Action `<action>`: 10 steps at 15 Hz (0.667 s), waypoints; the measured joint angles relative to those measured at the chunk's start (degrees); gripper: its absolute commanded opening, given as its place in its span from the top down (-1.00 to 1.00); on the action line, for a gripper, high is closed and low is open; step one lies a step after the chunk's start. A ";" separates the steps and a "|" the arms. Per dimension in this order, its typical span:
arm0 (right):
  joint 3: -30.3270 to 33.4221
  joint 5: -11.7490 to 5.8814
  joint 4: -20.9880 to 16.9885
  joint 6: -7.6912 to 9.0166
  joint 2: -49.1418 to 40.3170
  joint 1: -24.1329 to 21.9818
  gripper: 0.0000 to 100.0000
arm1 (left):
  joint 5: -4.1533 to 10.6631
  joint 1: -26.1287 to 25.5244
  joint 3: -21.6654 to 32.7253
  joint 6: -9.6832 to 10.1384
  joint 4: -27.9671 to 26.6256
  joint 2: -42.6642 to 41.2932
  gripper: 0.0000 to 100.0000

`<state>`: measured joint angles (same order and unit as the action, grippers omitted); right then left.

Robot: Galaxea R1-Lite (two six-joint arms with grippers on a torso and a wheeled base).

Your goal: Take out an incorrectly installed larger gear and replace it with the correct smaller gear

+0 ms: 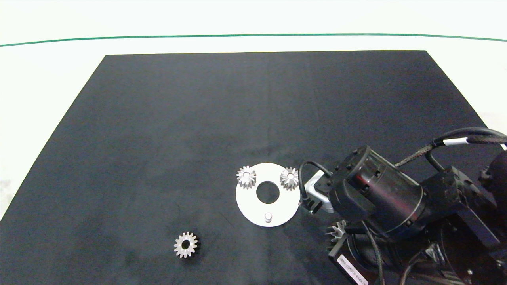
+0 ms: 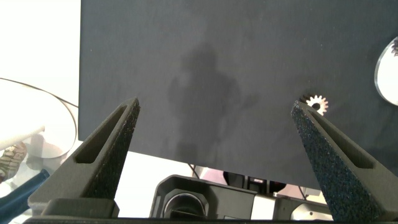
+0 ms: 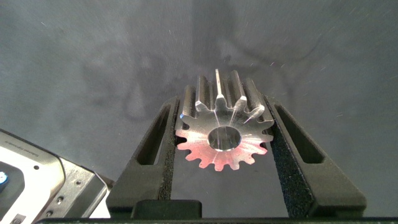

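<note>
The larger gear (image 3: 224, 132), silver with long pointed teeth, sits level between the two fingers of my right gripper (image 3: 222, 109), which is shut on it just above the black mat. In the head view only some of its teeth (image 1: 336, 230) show from under the right arm, right of the white disc (image 1: 247, 204). The smaller gear (image 1: 185, 245) lies flat and loose on the mat, front-left of the disc; it also shows as a small gear (image 2: 316, 103) in the left wrist view. My left gripper (image 2: 215, 106) hangs open over the mat's near-left edge, holding nothing.
The white disc carries two small look-alike gears (image 1: 246, 176) (image 1: 289, 178) on its far side and a bare peg (image 1: 268, 217) on its near side, around a centre hole. The black mat (image 1: 198, 118) is ringed by white tabletop. The right arm's bulk (image 1: 376, 198) and its cables fill the near-right corner.
</note>
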<state>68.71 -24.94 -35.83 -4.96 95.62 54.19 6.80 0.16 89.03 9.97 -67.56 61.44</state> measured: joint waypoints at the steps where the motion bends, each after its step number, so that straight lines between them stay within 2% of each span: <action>1: -2.74 0.61 2.34 -0.07 -0.84 -0.35 1.00 | -0.02 -0.02 0.00 0.00 0.00 0.00 -1.00; 3: -6.58 2.84 5.13 -0.18 -2.10 -1.41 1.00 | 0.00 -0.11 -0.05 -0.02 0.00 0.00 -1.00; 7: -12.31 5.16 12.18 -0.11 -3.16 -4.17 1.00 | 0.00 -0.16 -0.09 -0.05 0.00 0.00 -1.00; 10: -13.95 7.61 13.03 0.12 -3.29 -7.12 1.00 | -0.02 -0.16 -0.16 -0.05 0.00 0.00 -1.00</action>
<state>54.76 -17.34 -22.80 -4.84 92.33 47.07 6.78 0.00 88.87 9.92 -67.56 61.44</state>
